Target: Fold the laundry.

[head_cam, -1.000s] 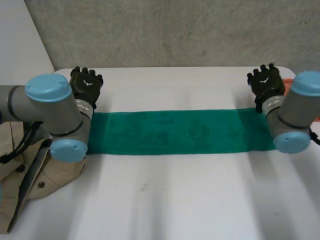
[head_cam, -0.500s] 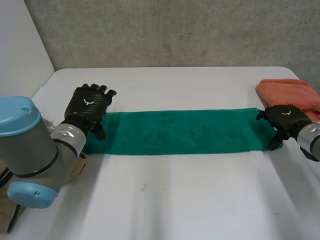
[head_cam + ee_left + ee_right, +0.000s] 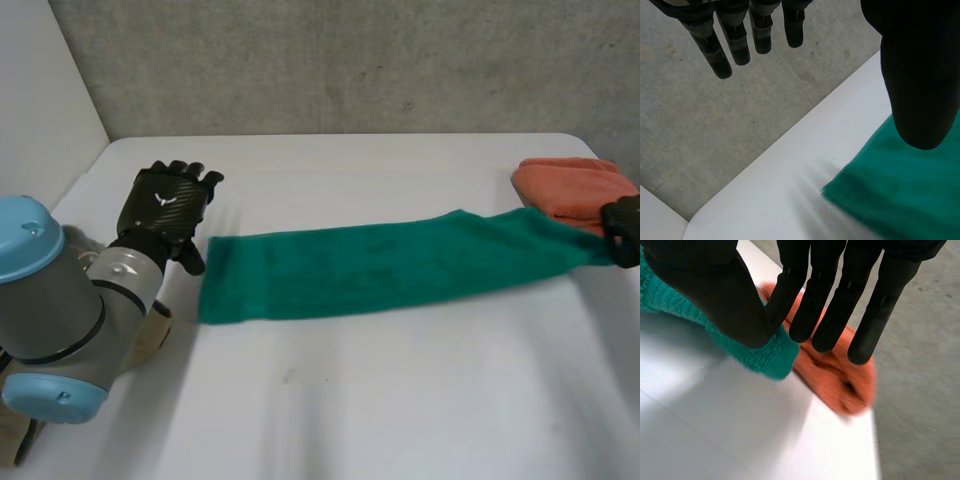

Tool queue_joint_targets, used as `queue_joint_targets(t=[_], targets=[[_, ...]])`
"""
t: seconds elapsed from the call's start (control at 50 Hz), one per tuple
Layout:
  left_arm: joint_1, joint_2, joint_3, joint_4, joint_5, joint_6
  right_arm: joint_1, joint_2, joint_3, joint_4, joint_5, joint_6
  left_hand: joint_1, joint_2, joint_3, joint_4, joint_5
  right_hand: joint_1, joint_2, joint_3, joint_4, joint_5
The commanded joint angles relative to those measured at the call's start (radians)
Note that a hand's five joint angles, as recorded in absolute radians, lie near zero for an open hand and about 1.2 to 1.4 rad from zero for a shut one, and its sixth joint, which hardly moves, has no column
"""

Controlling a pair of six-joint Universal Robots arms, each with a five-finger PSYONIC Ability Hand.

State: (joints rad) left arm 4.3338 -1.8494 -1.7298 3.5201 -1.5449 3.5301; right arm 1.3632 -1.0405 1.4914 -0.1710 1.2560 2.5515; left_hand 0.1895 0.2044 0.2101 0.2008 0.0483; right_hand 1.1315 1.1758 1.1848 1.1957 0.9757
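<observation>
White table (image 3: 400,400); grey concrete (image 3: 350,60) beyond far edge. Green towel (image 3: 380,265) lies as long strip across table, slanting toward far right corner. Orange towel (image 3: 575,190) folded at that corner. Beige garment (image 3: 152,335) at table's left edge, beside left arm.

Head view: left hand (image 3: 165,205) just beside strip's left end, apart from it. Left wrist view adds: fingers (image 3: 715,50) straight, holding nothing; towel corner near thumb tip.

Head view: right hand (image 3: 622,225) at strip's right end. Right wrist view adds: thumb and finger pinch green towel's end; orange towel just behind.
</observation>
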Motion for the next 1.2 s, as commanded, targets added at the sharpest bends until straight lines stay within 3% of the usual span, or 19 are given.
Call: queue_joint_targets(t=[0.02,0.08,0.18,0.28,0.44,0.52,0.58,0.6,0.62,0.64,0.66,0.74,0.84,0.9,1.0,1.1,1.14,1.16,1.2], targets=[[0.012,0.039,-0.027,-0.003,0.005,-0.003,-0.042,0.020,-0.098,0.064,0.086,-0.200,-0.015,-0.030,-0.036,-0.026,-0.048,0.265,0.220,0.211,0.201,0.246],[0.023,0.056,-0.040,-0.001,0.006,-0.006,0.029,0.013,-0.135,0.061,0.115,-0.203,-0.015,-0.030,-0.036,-0.026,-0.048,0.265,0.220,0.211,0.201,0.246],[0.046,0.073,-0.051,0.000,0.011,-0.016,0.209,-0.048,-0.129,-0.034,0.070,-0.165,-0.015,-0.030,-0.036,-0.026,-0.048,0.265,0.220,0.211,0.201,0.246],[0.073,0.090,-0.065,-0.003,0.011,-0.055,0.479,-0.119,-0.057,-0.229,-0.048,-0.169,-0.015,-0.030,-0.036,-0.026,-0.048,0.265,0.220,0.211,0.201,0.246],[0.102,0.121,-0.116,-0.003,0.020,-0.103,0.824,0.031,-0.020,-0.407,-0.210,-0.181,-0.015,-0.030,-0.036,-0.026,-0.048,0.265,0.220,0.211,0.201,0.246],[0.104,0.121,-0.134,-0.001,0.034,-0.102,0.916,0.161,-0.081,-0.375,-0.188,-0.238,-0.015,-0.030,-0.036,-0.026,-0.048,0.265,0.220,0.211,0.201,0.246],[0.101,0.119,-0.142,-0.001,0.043,-0.100,0.950,0.233,-0.144,-0.288,-0.088,-0.283,-0.015,-0.030,-0.036,-0.026,-0.048,0.265,0.220,0.211,0.201,0.246],[0.099,0.119,-0.143,-0.001,0.045,-0.100,0.955,0.241,-0.158,-0.259,-0.057,-0.292,-0.015,-0.030,-0.036,-0.026,-0.048,0.186,0.142,0.133,0.122,0.167],[0.099,0.119,-0.143,-0.001,0.046,-0.099,0.956,0.243,-0.169,-0.234,-0.032,-0.296,-0.015,-0.030,-0.036,-0.026,-0.048,-0.059,-0.103,-0.112,-0.123,-0.078],[0.098,0.118,-0.143,-0.001,0.048,-0.097,0.955,0.237,-0.184,-0.191,0.006,-0.289,-0.015,-0.030,-0.036,-0.026,-0.048,-0.686,-0.731,-0.740,-0.751,-0.705],[0.098,0.118,-0.145,-0.001,0.049,-0.095,0.952,0.232,-0.186,-0.176,0.019,-0.275,-0.015,-0.030,-0.036,-0.026,-0.048,-0.957,-1.001,-1.010,-1.021,-0.976],[0.096,0.121,-0.136,-0.001,0.052,-0.095,0.935,0.185,-0.163,-0.180,0.023,-0.096,-0.015,-0.030,-0.036,-0.026,-0.048,-0.957,-1.001,-1.010,-1.021,-0.976],[0.086,0.125,-0.119,-0.001,0.054,-0.099,0.848,0.013,-0.076,-0.164,0.028,0.194,-0.015,-0.030,-0.036,-0.026,-0.048,-0.957,-1.001,-1.010,-1.021,-0.976],[0.070,0.128,-0.114,-0.001,0.052,-0.099,0.800,-0.001,-0.024,-0.141,0.031,0.274,-0.015,-0.030,-0.036,-0.026,-0.048,-0.957,-1.001,-1.010,-1.021,-0.976],[0.046,0.125,-0.116,0.000,0.051,-0.097,0.685,0.013,0.047,-0.064,0.063,0.214,-0.015,-0.030,-0.036,-0.026,-0.048,-0.957,-1.001,-1.010,-1.021,-0.976],[0.030,0.114,-0.117,0.000,0.049,-0.092,0.562,0.072,0.084,-0.027,0.089,0.063,-0.015,-0.030,-0.036,-0.026,-0.048,-0.955,-0.999,-1.008,-1.019,-0.974],[0.029,0.111,-0.116,0.000,0.049,-0.092,0.541,0.088,0.083,-0.024,0.089,0.033,-0.015,-0.030,-0.036,-0.026,-0.048,-0.718,-0.762,-0.771,-0.782,-0.736],[0.027,0.110,-0.116,0.002,0.049,-0.092,0.528,0.092,0.075,-0.030,0.092,0.024,-0.015,-0.030,-0.036,-0.026,-0.048,-0.245,-0.290,-0.299,-0.310,-0.264],[0.027,0.113,-0.116,0.002,0.048,-0.092,0.524,0.088,0.063,-0.035,0.095,0.027,-0.015,-0.030,-0.036,-0.026,-0.048,0.262,0.218,0.209,0.198,0.244]])
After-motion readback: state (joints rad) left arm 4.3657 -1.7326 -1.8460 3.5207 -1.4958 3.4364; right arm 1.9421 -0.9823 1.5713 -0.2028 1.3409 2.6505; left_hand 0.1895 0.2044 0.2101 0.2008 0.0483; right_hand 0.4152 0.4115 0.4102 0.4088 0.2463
